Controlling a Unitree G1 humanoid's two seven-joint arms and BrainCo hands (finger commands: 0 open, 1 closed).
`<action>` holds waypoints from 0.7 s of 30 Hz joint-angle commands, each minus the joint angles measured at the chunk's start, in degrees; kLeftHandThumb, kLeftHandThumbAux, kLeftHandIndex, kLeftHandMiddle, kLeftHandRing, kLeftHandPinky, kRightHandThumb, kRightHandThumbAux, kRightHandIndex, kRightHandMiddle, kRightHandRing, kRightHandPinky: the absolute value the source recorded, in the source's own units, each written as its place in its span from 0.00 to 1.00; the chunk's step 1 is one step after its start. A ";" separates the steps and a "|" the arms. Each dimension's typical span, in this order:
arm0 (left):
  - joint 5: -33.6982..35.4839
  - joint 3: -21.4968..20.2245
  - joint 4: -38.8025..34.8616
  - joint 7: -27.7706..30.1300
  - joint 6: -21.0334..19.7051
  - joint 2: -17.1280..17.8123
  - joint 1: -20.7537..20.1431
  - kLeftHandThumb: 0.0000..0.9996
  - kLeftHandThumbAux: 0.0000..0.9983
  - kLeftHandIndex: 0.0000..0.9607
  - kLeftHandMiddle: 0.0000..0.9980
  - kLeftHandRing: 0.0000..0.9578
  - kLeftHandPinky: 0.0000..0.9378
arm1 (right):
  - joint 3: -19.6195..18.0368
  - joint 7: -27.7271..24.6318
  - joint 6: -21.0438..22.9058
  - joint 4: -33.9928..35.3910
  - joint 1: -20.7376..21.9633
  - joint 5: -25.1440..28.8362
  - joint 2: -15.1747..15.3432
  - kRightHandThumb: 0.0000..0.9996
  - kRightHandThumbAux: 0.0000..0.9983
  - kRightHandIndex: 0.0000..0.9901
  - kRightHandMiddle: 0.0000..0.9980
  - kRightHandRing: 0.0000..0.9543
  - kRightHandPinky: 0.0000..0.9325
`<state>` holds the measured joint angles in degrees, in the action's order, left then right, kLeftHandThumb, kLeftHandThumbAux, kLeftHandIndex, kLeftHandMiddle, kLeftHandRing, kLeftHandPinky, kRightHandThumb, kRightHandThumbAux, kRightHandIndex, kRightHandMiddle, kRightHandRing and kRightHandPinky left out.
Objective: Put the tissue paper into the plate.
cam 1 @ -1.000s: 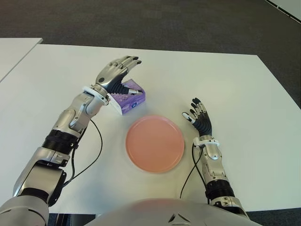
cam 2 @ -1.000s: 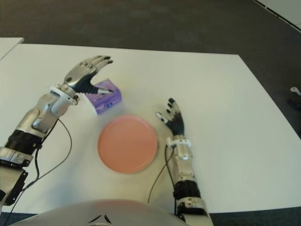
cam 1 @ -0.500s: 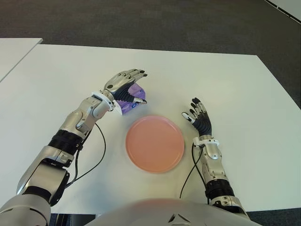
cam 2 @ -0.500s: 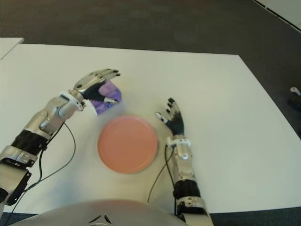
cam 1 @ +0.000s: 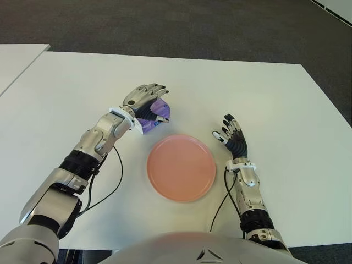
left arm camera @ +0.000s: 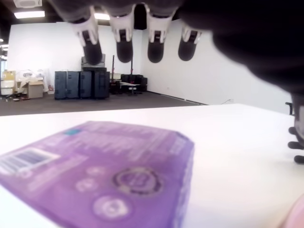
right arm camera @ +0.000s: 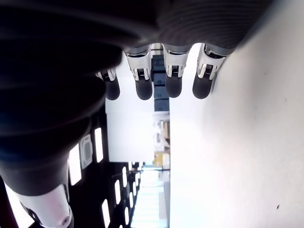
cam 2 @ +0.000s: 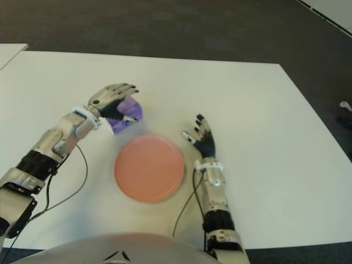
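Observation:
A purple tissue pack (cam 1: 159,112) lies on the white table (cam 1: 275,93), just behind and to the left of the pink round plate (cam 1: 181,167). My left hand (cam 1: 144,100) arches over the pack from the left, covering most of it. In the left wrist view the pack (left arm camera: 109,175) lies flat under the palm, and the fingertips (left arm camera: 124,47) hang above it with a gap, holding nothing. My right hand (cam 1: 231,135) shows to the right of the plate, fingers spread and empty. The plate has nothing on it.
A second white table edge (cam 1: 16,60) shows at the far left, with dark carpet (cam 1: 176,27) beyond the table's far edge. A black cable (cam 1: 110,181) trails from the left forearm across the table.
My left hand has swung from a raised pose beside the pack to down over it, fingers arching across its top. The pack, plate and right hand have stayed put.

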<state>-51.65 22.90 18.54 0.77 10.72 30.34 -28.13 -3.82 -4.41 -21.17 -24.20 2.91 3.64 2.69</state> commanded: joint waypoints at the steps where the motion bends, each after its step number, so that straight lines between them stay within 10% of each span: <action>1: -4.14 2.35 1.83 -0.43 -3.05 0.28 0.16 0.00 0.33 0.00 0.00 0.00 0.00 | -0.04 -0.35 1.98 -3.70 -3.32 -0.17 -0.10 0.00 0.75 0.00 0.00 0.00 0.00; 21: -16.04 7.55 10.97 -20.49 -12.86 -0.70 -3.12 0.00 0.33 0.00 0.00 0.00 0.00 | -0.37 -2.56 0.63 -4.87 -3.46 0.73 0.28 0.00 0.79 0.00 0.00 0.00 0.00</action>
<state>-66.57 29.87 28.17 -16.99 -1.13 29.97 -30.80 -3.94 -7.08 -24.11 -25.57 2.90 4.05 3.45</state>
